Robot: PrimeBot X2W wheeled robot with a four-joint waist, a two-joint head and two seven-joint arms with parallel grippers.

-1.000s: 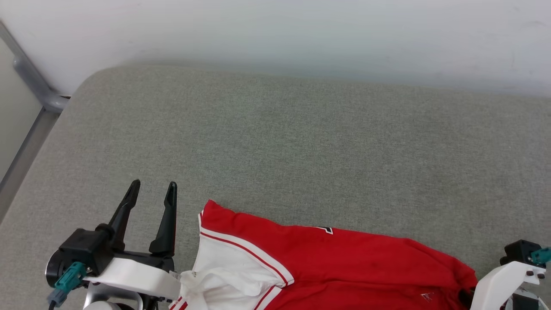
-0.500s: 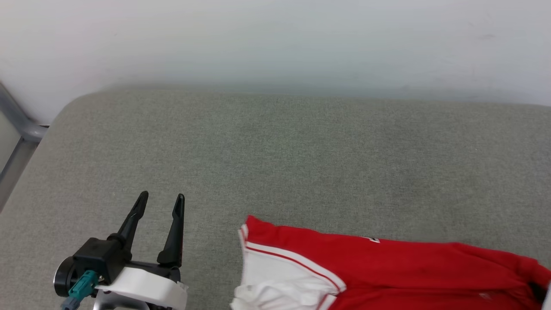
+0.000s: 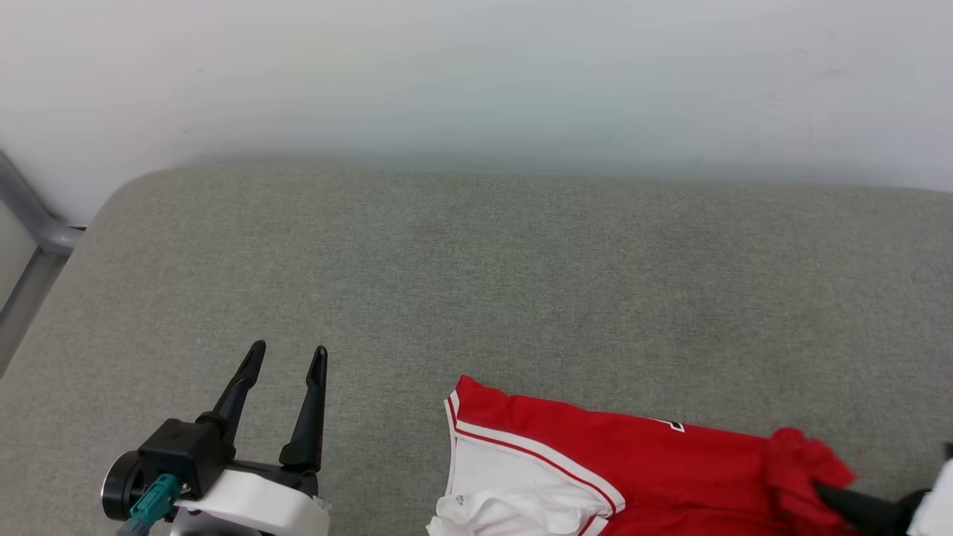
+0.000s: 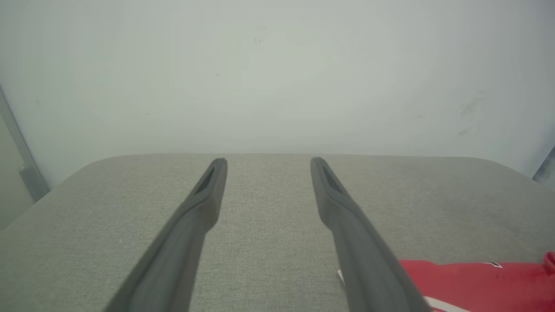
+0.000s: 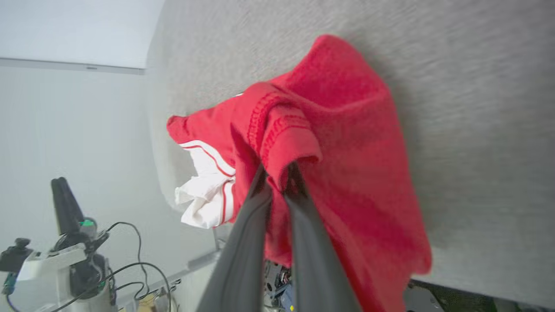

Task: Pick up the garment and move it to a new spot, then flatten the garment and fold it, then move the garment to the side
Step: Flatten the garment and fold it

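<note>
The right pincer (image 5: 277, 171) is clamped almost closed on a bunched red fold of the shirt (image 5: 355, 143). From its tips the shirt trails across the grey desk (image 3: 476, 283), and the white sleeve (image 3: 514, 491) lies farthest from it. The left pincer (image 3: 289, 348) stands spread wide and empty beside that sleeve, not touching it. A pale wall (image 3: 476, 74) lies beyond both pincers.
</note>
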